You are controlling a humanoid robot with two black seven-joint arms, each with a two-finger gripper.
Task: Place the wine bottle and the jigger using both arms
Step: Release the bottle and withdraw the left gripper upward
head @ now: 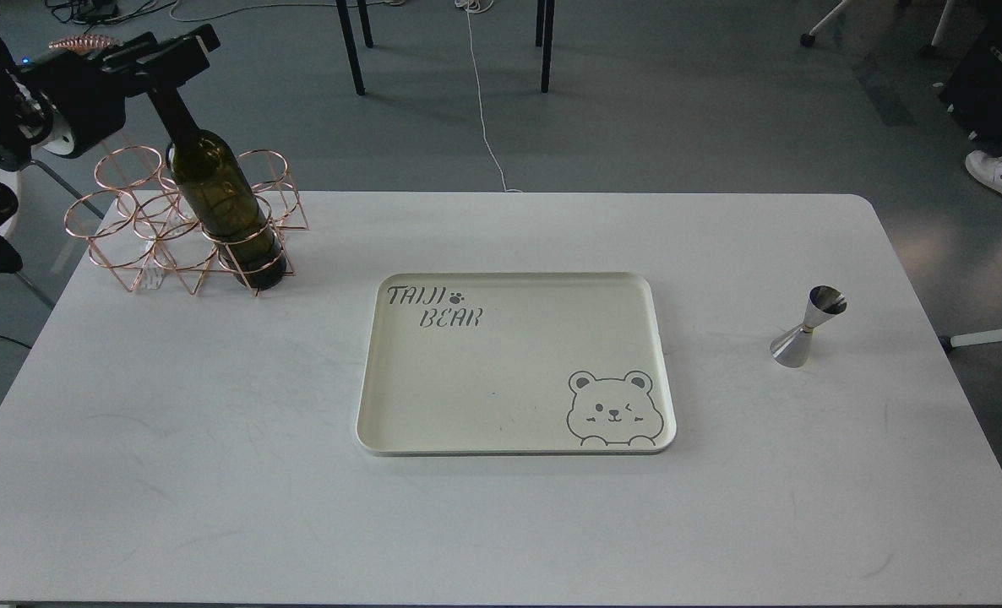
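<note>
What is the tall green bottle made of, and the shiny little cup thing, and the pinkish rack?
The wine bottle looks like dark olive glass: glossy, and light shows through it. The jigger looks like polished metal, silver and mirror-bright. The rack seems to be thin metal wire with a copper-rose finish, possibly only plated.

Black robot arm, top-left corner

The left arm (11, 110) is built of bulky matte-black housings with rounded joints, and one white disc-shaped face shows beneath its thick wrist section. The rack's coiled pinkish handle shows behind it, and a tiny blue light glows beside it. Its left gripper (176, 51) is blocky and black, with flat angular fingers. Another rounded black segment carries a circular cap.
</note>
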